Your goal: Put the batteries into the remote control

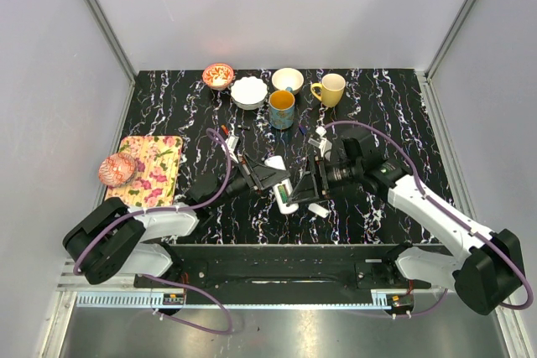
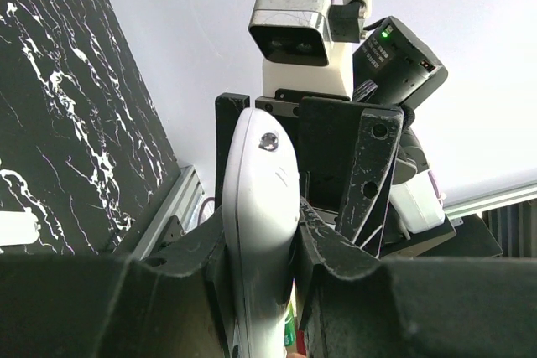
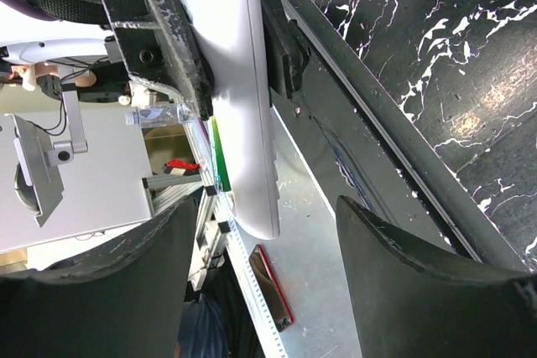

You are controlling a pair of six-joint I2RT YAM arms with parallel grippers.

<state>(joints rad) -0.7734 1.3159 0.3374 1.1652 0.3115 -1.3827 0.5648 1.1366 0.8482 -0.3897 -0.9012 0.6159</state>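
Slim white plastic remote control (image 2: 262, 175) clenched in left pincer (image 2: 264, 247), w/ right pincer (image 3: 265, 214) spread wide round its end, not touching.

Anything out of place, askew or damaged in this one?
Nothing is spilled or damaged. The remote is clamped in the left tool. A small white piece, possibly its cover, lies loose on the table beside it.

Behind the remote control (image 1: 285, 194): mug (image 1: 282, 109), bowl (image 1: 248, 92), well apart.
Left: left gripper (image 1: 270, 178) clamped on it.
Right: right gripper (image 1: 309, 180) spread, just beside.
Near left: bare table (image 1: 243, 220).
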